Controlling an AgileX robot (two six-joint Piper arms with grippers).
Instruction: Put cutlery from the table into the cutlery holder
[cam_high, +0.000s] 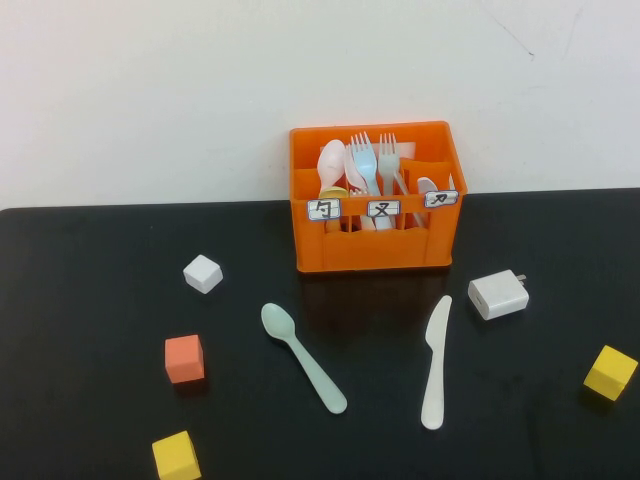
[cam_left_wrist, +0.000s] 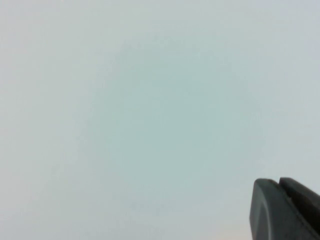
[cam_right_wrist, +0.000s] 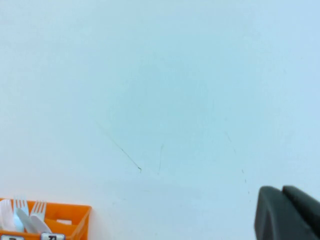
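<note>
A pale mint-green spoon (cam_high: 301, 357) lies on the black table (cam_high: 90, 290) in front of the orange cutlery holder (cam_high: 375, 245), bowl toward the holder. A cream-white knife (cam_high: 435, 362) lies to its right, also in front of the holder. The holder stands at the back middle with forks and spoons upright in it, and its corner shows in the right wrist view (cam_right_wrist: 60, 220). Neither arm shows in the high view. My left gripper (cam_left_wrist: 278, 181) faces a blank wall, fingers together, holding nothing. My right gripper (cam_right_wrist: 281, 189) also faces the wall, fingers together, holding nothing.
A white cube (cam_high: 203, 273), an orange-red cube (cam_high: 185, 359) and a yellow cube (cam_high: 176, 457) lie at the left. A white charger plug (cam_high: 498, 294) sits right of the knife. Another yellow cube (cam_high: 611, 372) lies at the far right.
</note>
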